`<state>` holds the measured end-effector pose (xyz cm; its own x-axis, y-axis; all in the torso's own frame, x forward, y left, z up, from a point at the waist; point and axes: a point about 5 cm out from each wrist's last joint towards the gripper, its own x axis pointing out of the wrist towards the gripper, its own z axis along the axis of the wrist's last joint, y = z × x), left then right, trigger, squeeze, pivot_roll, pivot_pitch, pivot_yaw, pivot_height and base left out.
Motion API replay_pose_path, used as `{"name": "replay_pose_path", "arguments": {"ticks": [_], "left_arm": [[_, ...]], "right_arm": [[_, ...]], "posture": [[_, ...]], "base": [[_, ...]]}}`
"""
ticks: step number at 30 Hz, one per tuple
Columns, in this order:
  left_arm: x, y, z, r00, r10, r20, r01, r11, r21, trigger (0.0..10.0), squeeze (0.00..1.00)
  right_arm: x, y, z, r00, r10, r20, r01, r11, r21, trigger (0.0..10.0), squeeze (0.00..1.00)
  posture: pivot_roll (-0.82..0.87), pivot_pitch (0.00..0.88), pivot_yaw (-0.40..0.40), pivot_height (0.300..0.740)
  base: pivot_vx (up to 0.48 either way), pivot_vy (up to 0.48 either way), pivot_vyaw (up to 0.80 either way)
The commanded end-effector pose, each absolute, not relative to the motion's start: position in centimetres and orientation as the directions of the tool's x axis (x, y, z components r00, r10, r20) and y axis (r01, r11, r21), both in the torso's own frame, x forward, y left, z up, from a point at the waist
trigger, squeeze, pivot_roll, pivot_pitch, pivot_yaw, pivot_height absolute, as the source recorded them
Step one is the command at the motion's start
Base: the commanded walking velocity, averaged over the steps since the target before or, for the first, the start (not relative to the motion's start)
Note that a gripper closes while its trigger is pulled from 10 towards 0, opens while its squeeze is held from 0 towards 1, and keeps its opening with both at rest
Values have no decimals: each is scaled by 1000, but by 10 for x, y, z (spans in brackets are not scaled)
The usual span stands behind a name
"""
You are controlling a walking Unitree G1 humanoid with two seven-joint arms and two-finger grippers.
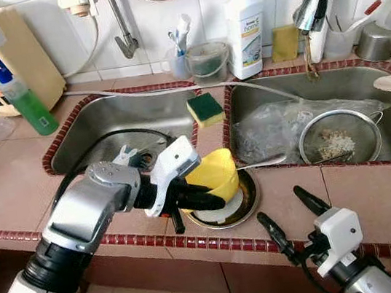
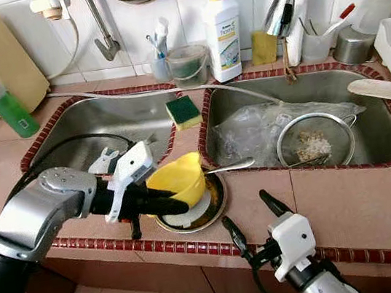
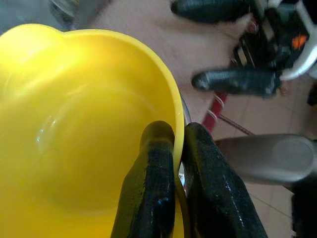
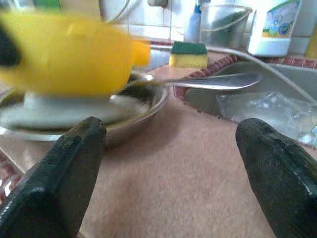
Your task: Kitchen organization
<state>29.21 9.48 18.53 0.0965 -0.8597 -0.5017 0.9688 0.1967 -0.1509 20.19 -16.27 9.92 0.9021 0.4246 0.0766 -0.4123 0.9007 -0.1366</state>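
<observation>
Tiled kitchen table [image 1: 380, 200]: left end effector [image 1: 201, 196] clamped on a yellow bowl's [image 1: 214, 174] rim above a steel plate [image 1: 247, 203]; right end effector [image 1: 293, 222], fingers apart, hovers just beside it.

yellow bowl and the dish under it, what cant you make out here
- Yellow bowl: the left gripper pinches its rim; in the right wrist view it is blurred, so whether it touches what lies beneath is unclear.
- Metal dish: the bowl and gripper hide most of it; the pale thing inside cannot be identified.
- Spoon: its handle end is hidden behind the yellow bowl.
- Strainer: its contents are too small to name.
</observation>
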Motion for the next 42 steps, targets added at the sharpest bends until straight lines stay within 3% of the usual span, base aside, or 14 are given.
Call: {"name": "replay_pose_path", "arguments": {"ticks": [1,10,21,42], "left_arm": [[286,95,184,73,-855,-513,965,191,-182,10000,0],[279,92,183,24,-862,-506,955,170,-244,10000,0],[286,89,215,-12,-937,-349,927,120,-354,10000,0],[289,91,223,21,-944,-331,922,146,-359,10000,0]], "right_arm": [[202,-158,104,890,447,93,-434,891,-131,10000,0],[204,-158,106,885,457,90,-444,886,-133,10000,0],[204,-157,106,882,464,84,-451,882,-136,10000,0],[203,-158,106,881,467,77,-456,880,-131,10000,0]], "posture": [[-195,88,121,740],[-192,86,116,740],[-196,86,117,740],[-192,103,114,740]], "base": [[0,0,0],[0,0,0],[0,0,0],[0,0,0]]}}
